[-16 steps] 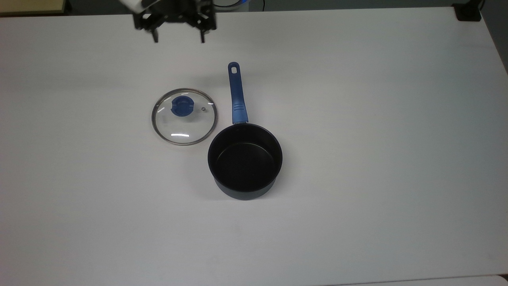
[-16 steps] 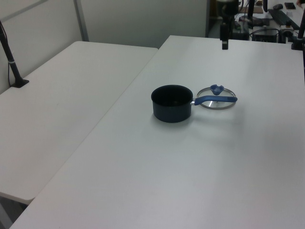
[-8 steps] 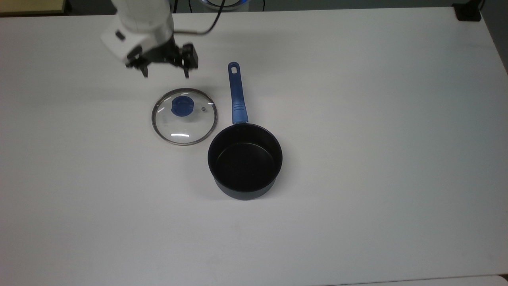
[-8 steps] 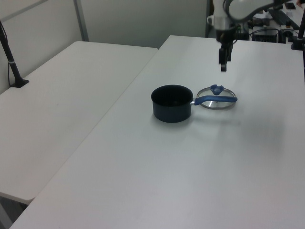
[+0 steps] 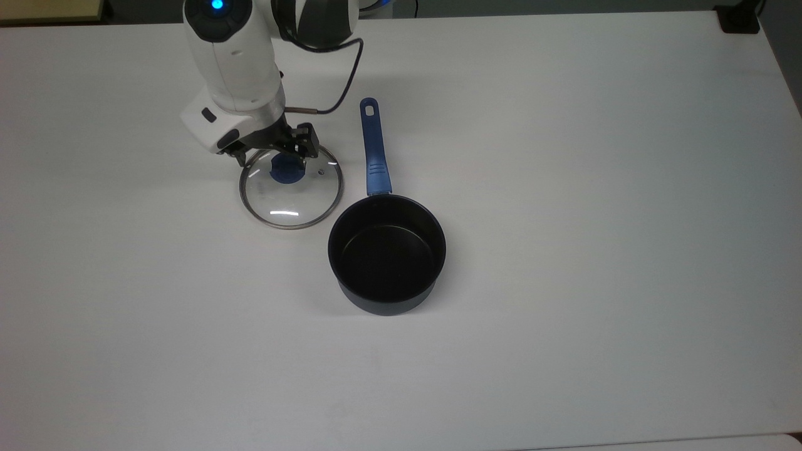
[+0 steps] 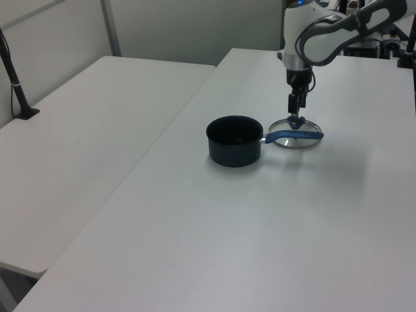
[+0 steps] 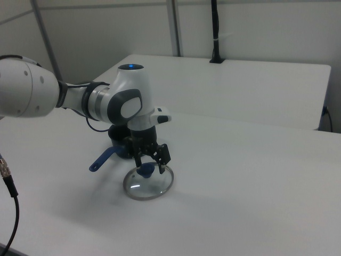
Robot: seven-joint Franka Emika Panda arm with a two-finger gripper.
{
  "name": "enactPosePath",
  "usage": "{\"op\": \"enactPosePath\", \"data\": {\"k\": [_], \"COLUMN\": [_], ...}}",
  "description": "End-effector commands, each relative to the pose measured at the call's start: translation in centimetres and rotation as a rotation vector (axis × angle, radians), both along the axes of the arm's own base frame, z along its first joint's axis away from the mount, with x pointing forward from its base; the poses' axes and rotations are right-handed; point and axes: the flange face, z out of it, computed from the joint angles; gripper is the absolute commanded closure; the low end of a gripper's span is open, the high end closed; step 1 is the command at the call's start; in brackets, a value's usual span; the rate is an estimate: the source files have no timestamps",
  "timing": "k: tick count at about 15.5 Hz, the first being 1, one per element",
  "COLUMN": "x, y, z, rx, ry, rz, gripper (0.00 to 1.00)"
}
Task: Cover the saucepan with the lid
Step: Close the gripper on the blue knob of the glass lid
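**Jaws spread above the lid's blue knob**

The round clear glass lid (image 5: 291,188) with a thin metal rim lies flat on the smooth white tabletop (image 5: 564,188), its blue central knob (image 5: 287,169) facing up. Just beside it, to the top view's right, stands the small round dark saucepan (image 5: 386,254) with a matte black inside; its long straight blue handle (image 5: 373,150) ends in a slotted hole. Lid rim and pan wall sit very close, and contact cannot be judged.

The white arm's black gripper (image 5: 274,152) hangs over the knob, jaws released, one finger on each side of it. The right view shows the fingers (image 7: 163,154) straddling the knob (image 7: 146,170) from the side, while the arm hides most of the saucepan there. In the left view the handle (image 6: 291,135) crosses in front of the lid (image 6: 298,139), covering part of its glass.
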Motion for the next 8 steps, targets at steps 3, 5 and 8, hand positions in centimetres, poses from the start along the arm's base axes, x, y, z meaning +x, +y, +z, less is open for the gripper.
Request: {"op": "enactPosePath", "data": {"k": [3, 5, 8], "x": [-0.2, -0.3, -0.4], "y": [1.0, 1.8, 2.0], "z": [0.0, -0.3, -1.1], "rx": [0.006, 0.008, 0.009], "ry": [-0.024, -0.017, -0.006], "rz": [-0.033, -0.021, -0.017], "gripper": [0.00, 0.00, 0.12]}}
